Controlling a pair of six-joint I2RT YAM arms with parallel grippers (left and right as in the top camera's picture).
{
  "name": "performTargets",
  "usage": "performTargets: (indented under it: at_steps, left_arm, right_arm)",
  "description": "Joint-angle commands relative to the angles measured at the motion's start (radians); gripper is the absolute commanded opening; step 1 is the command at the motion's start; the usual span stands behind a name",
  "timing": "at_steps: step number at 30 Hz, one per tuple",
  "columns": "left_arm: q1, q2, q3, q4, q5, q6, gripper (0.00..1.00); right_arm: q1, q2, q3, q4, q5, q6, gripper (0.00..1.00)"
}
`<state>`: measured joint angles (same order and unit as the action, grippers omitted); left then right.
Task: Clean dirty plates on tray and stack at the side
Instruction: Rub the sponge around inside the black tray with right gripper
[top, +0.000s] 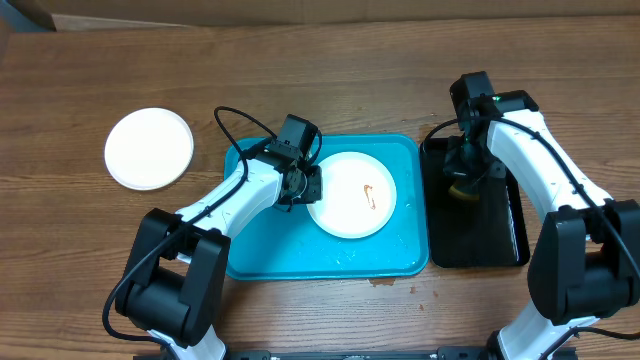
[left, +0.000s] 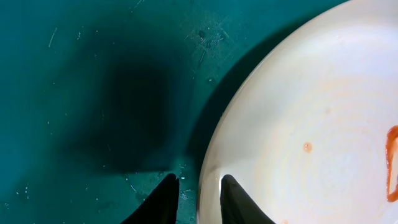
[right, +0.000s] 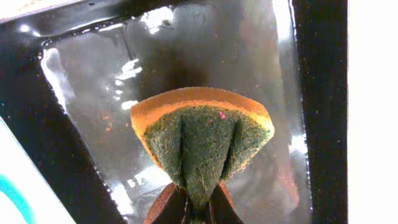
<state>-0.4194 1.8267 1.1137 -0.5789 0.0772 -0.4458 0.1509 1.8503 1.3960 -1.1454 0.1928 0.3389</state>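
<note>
One white plate (top: 352, 194) with a small reddish sauce smear (top: 371, 195) lies on the turquoise tray (top: 250, 260). My left gripper (top: 305, 188) is at the plate's left edge. In the left wrist view the left gripper (left: 198, 186) stands slightly open astride the rim, one finger over the tray (left: 93, 93) and the other over the plate (left: 311, 124), with neither pressing on it. My right gripper (top: 462, 180) is over the black tray. In the right wrist view the right gripper (right: 199, 208) is shut on a folded orange-and-green sponge (right: 202, 130).
A clean white plate (top: 149, 148) sits on the wooden table to the left of the turquoise tray. The narrow black tray (top: 500, 240) lies right of it, and its wet glossy floor (right: 93, 74) shows under the sponge.
</note>
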Motion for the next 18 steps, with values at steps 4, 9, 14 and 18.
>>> performTargets:
  at_steps: [4, 9, 14, 18]
  left_arm:
    - [0.000, -0.017, 0.016, 0.011, -0.006, -0.004, 0.15]
    - [0.000, -0.016, 0.016, 0.012, -0.006, -0.008, 0.05]
    - [0.000, -0.016, 0.016, 0.012, -0.006, -0.008, 0.08]
    - [0.000, -0.016, 0.016, 0.011, -0.006, -0.007, 0.22]
  right_arm:
    - [0.010, -0.021, 0.026, 0.021, -0.011, 0.002, 0.04]
    - [0.013, -0.021, 0.064, -0.005, -0.015, 0.000, 0.04]
    - [0.025, -0.021, 0.109, -0.052, -0.026, -0.051, 0.04]
    - [0.029, -0.021, 0.101, -0.080, -0.010, -0.051, 0.04]
